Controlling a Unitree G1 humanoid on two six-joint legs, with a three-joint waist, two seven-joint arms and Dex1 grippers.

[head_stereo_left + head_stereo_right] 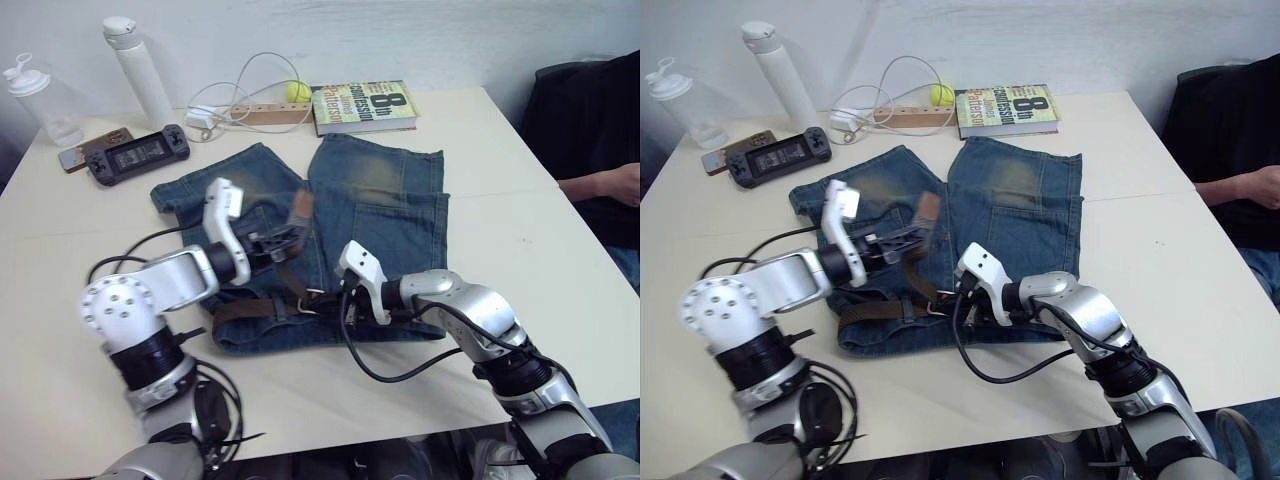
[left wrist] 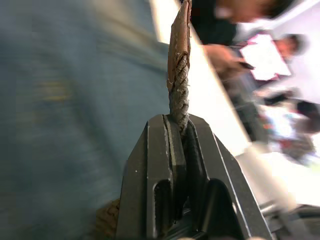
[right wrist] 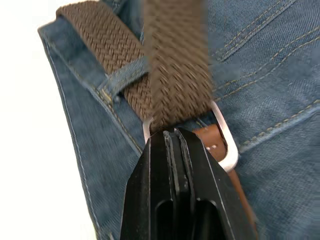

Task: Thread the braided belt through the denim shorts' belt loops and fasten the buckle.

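Note:
The denim shorts [image 1: 390, 210] lie flat on the white table, waistband toward me. The braided belt [image 1: 250, 307] runs along the waistband under a belt loop [image 3: 122, 76], and passes through the silver buckle [image 3: 227, 147]. From there the strap [image 3: 175, 65] rises to my left gripper [image 1: 290, 238], which is shut on it just below the tan tip [image 1: 301, 206] and holds it above the shorts. The left wrist view shows the strap [image 2: 180, 85] clamped between those fingers. My right gripper [image 1: 955, 297] is shut, its tips resting on the belt at the buckle.
At the table's far side lie a book [image 1: 362, 105], a tennis ball [image 1: 297, 91], a white cable [image 1: 250, 80], a game console [image 1: 138, 155], a white bottle [image 1: 140, 70] and a clear bottle [image 1: 40, 100]. A person's hand [image 1: 620, 185] rests at the right edge.

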